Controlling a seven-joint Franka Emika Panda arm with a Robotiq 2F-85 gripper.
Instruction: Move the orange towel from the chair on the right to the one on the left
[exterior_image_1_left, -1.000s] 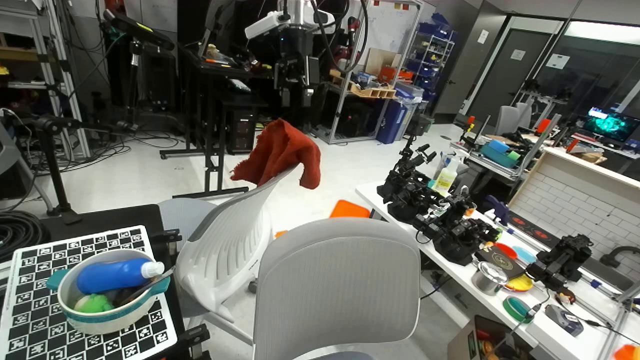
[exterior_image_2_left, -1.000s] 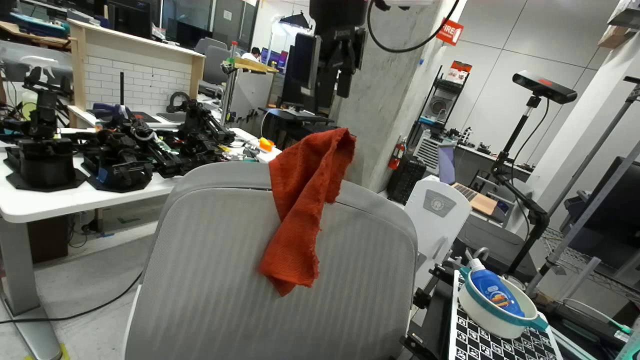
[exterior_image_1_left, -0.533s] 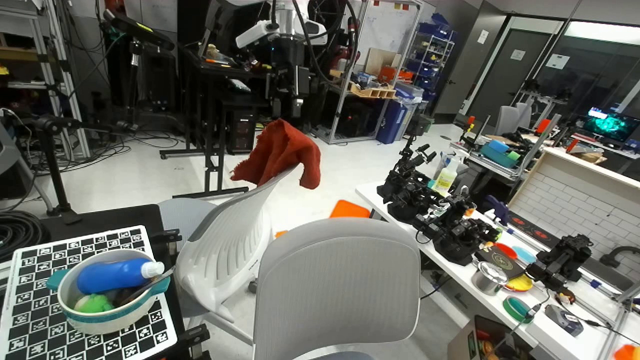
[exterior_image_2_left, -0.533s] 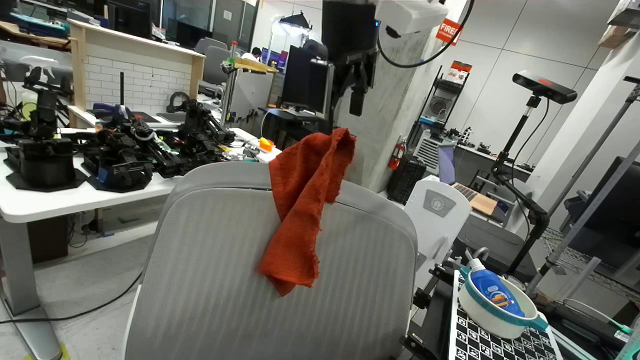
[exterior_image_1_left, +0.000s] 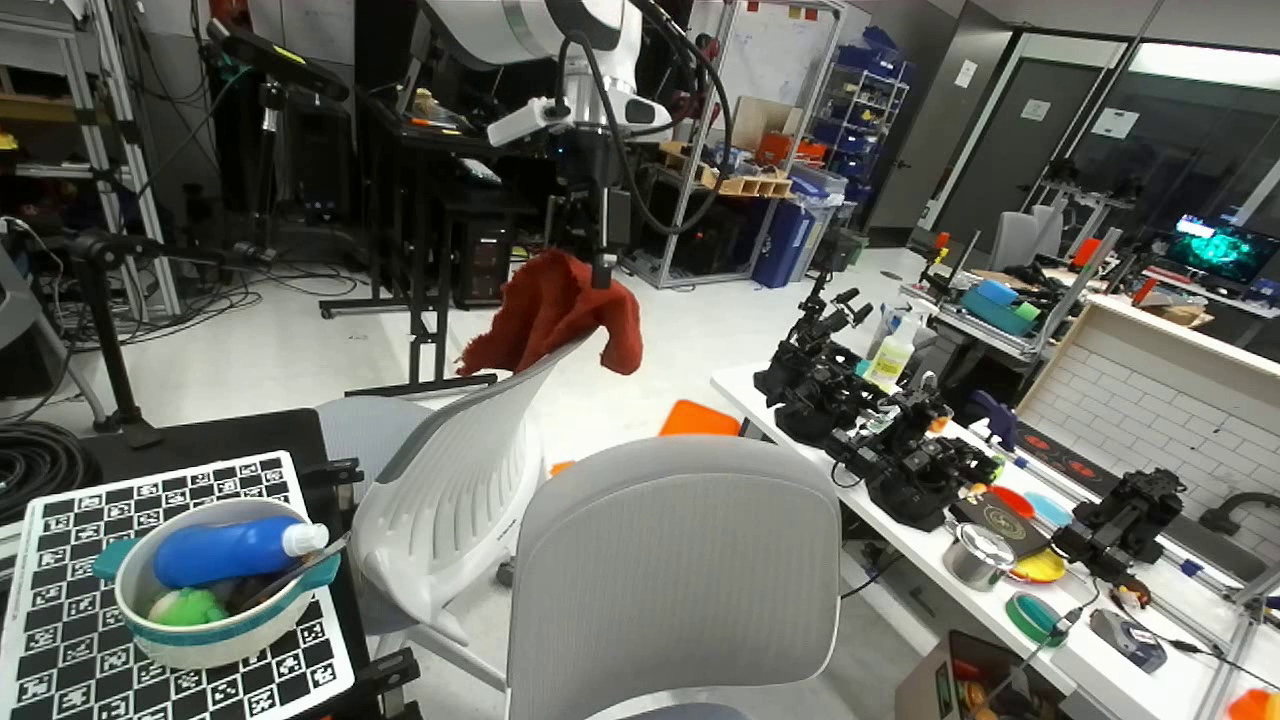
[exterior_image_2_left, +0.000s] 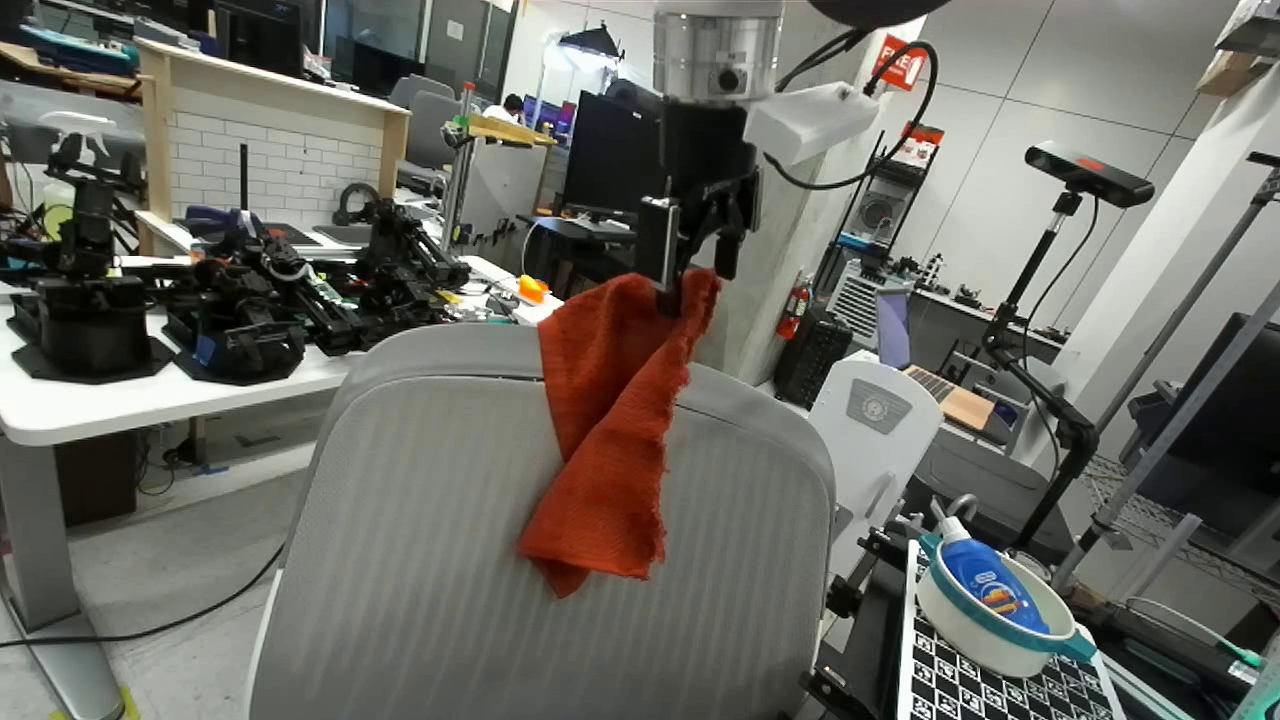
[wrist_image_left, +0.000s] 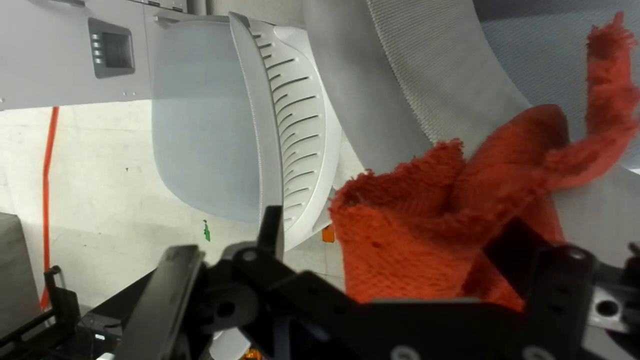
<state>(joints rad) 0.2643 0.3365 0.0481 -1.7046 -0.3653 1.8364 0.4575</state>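
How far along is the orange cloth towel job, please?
Done: the open black two-finger gripper is at the towel. In hand: probably the grasp, one fingertip touching the towel. Left: lifting and transferring, since it hangs over one grey mesh chair, not the other chair.

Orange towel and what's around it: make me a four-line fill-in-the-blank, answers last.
1. The orange towel hangs over the ____, not the seat, of a gray chair.
2. The end effector is ____, not shut.
3. The bottle in the pot has a ____ body.
4. The pot sits on a board patterned in white and ____.

Missing words: backrest; open; blue; black.
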